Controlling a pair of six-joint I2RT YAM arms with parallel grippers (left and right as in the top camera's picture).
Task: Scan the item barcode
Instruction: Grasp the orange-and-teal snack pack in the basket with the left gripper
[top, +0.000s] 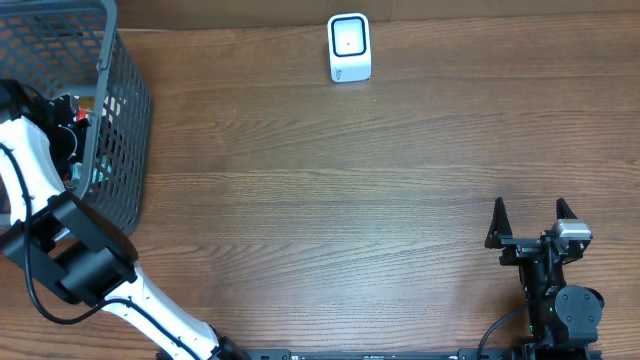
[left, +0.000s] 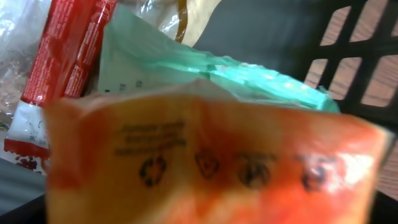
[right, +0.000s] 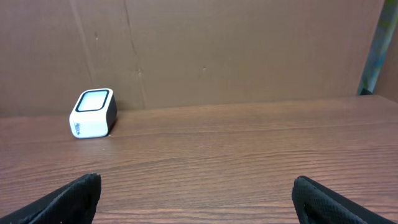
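From overhead, the left gripper (top: 70, 120) is seen lowered into the basket (top: 125, 120) at the worktop's far left corner, and the scanner (top: 349, 47) is set at the far edge. In the left wrist view, the blurred orange packet (left: 211, 155) is shown close up inside the basket; the jaws are spread, and no grasp can be told. In the right wrist view, the right gripper (right: 199, 193) is held released, faced toward the scanner.

The orange packet (left: 211, 155) bears black symbols. Beside it are a mint-green packet (left: 205, 68) and a red wrapper (left: 68, 50). The mesh basket (top: 125, 120) is dark grey, the scanner (top: 349, 47) white and black, the table (top: 350, 200) brown wood-grain.

The white scanner (right: 93, 113) sits at twelve o'clock on the wooden table (right: 249, 143), seemingly against the cardboard wall (right: 249, 50); the right gripper (right: 196, 180), at four o'clock, spreads wide.
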